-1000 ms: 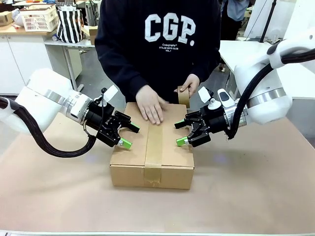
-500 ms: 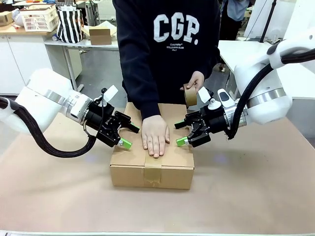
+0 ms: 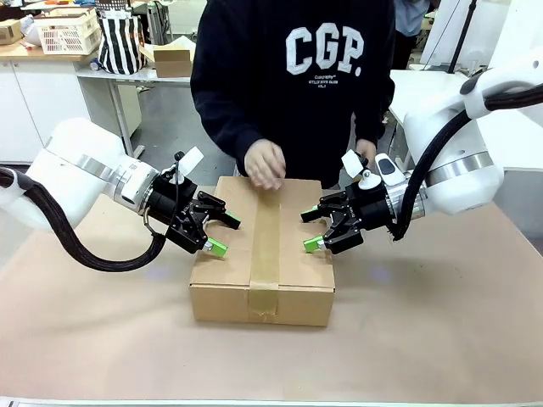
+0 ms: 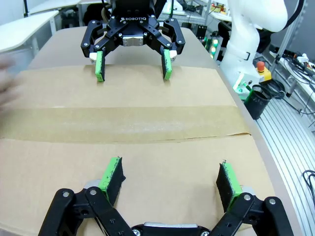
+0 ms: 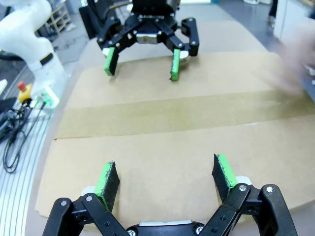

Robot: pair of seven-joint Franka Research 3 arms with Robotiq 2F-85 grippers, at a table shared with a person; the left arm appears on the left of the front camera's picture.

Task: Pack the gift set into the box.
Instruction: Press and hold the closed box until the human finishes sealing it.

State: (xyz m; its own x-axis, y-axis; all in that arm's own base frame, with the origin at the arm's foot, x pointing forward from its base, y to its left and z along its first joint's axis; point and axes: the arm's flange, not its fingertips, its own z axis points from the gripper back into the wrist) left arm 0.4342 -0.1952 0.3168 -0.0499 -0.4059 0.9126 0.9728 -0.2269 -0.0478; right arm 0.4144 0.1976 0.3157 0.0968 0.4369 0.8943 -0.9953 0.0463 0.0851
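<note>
One hand point(image 3: 265, 163) now off taped box point(image 3: 263, 254).

Wrist views face across shared box point(image 4: 123, 123)

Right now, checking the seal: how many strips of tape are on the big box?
1. A single tape strip runs along the centre seam of the box and folds down its near face. The far face and underside are hidden, so more could be there.

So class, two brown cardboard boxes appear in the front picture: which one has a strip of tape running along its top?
The large box on the table between the two grippers: brown tape seals its closed flaps. The small box on the background counter is untaped and stands open.
</note>
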